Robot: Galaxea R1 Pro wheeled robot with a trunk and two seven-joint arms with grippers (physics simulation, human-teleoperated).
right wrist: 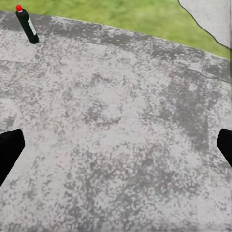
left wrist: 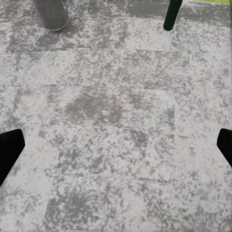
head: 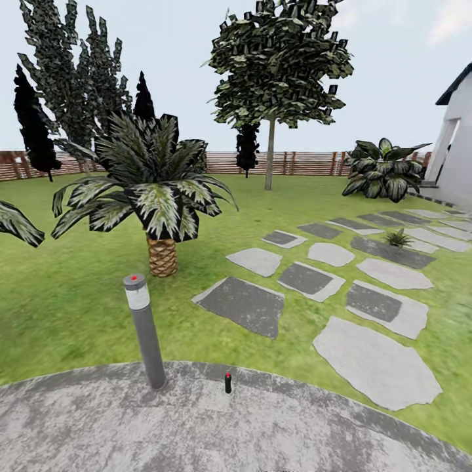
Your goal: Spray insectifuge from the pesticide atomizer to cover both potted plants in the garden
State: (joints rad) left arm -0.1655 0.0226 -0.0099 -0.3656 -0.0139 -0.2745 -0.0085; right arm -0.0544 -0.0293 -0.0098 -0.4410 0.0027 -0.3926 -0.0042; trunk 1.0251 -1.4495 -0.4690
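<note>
The pesticide atomizer (head: 227, 383) is a small slim dark bottle with a red top. It stands upright on the round grey patio (head: 196, 432) near its far rim. In the right wrist view the atomizer (right wrist: 27, 26) shows a white label strip, well ahead of my right gripper (right wrist: 116, 150), which is open over bare paving. The left wrist view catches the atomizer's dark lower body (left wrist: 171, 14), also far ahead of my open left gripper (left wrist: 116, 150). Both grippers hold nothing. The potted plants are out of view.
A tall grey bollard lamp (head: 145, 331) stands on the patio rim just left of the bottle, its base (left wrist: 50, 13) in the left wrist view. Beyond lie lawn, a scaly-trunked palm (head: 154, 196), grey stepping stones (head: 308, 280), a grassy clump (head: 397, 237), a tree (head: 270, 154) and a wooden fence (head: 301, 162).
</note>
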